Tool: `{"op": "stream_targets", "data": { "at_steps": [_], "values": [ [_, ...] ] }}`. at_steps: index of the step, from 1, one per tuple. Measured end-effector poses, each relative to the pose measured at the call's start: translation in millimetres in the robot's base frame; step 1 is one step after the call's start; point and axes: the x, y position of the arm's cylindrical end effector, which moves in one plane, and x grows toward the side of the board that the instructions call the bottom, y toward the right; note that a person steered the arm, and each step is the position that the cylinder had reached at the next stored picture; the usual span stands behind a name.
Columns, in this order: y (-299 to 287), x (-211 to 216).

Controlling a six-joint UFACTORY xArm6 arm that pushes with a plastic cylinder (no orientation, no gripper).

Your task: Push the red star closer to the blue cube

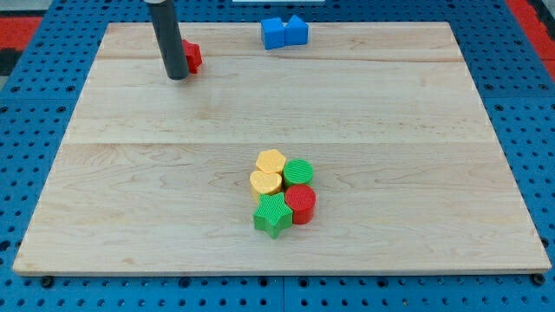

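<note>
The red star (pixel 192 56) lies near the view's top left of the wooden board, partly hidden behind my rod. My tip (pixel 177 76) rests on the board just left of and touching or almost touching the star. The blue cube (pixel 273 34) sits at the view's top centre, well to the right of the star. A second blue block (pixel 297 30) with a peaked top touches the cube's right side.
A cluster sits in the lower middle: yellow hexagon (pixel 270 161), yellow block (pixel 265 182), green cylinder (pixel 298 172), red cylinder (pixel 301 204), green star (pixel 273 215). The wooden board (pixel 434 130) lies on a blue pegboard.
</note>
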Motion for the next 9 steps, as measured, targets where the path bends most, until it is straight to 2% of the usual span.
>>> {"op": "stream_targets", "data": {
  "at_steps": [1, 3, 4, 6, 9],
  "values": [
    [0.6, -9.9],
    [-42.3, -10.4],
    [-44.7, -18.1],
    [4.9, -29.5],
    [9.0, -56.0]
  ]
}}
